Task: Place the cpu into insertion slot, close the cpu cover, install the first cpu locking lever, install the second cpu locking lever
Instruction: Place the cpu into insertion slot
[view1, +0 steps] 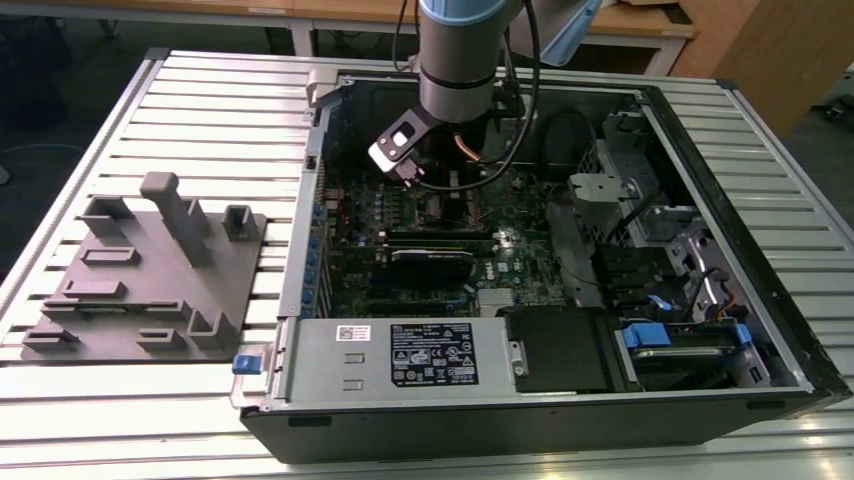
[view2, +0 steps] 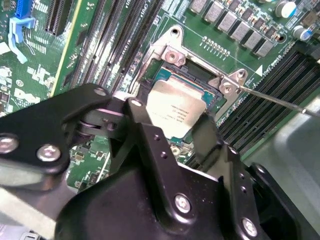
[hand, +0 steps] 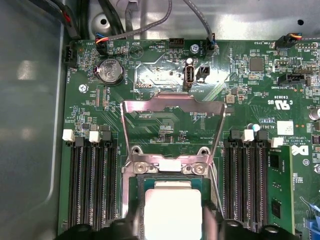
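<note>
Claw (view2: 172, 122): narrow, black fingers (view2: 142, 120) part open around two sides of the cpu, not holding it
Cpu (view2: 175, 107): silver square, right at the insertion slot (view2: 172, 76); hard to tell if all the way down in it or just above; near edge hidden behind the fingers in the second wrist view, cut off by the picture edge in the first wrist view
Cpu cover (hand: 172, 103): open, tipped back past the slot, green motherboard (hand: 240, 90) seen through its window
Lever (view2: 272, 96): thin metal rod reaching out from a corner of the slot, far end cut off
Memory slots (hand: 95, 190): long black rows on both sides of the slot
Arm (view1: 461, 60): pointing straight down into the open computer case (view1: 747, 230); things under it too small and dark to make out in the exterior view
Desk (view1: 200, 100): ribbed metal, grey holder block (view1: 147, 270) lying beside the case, on the exterior view's left
</note>
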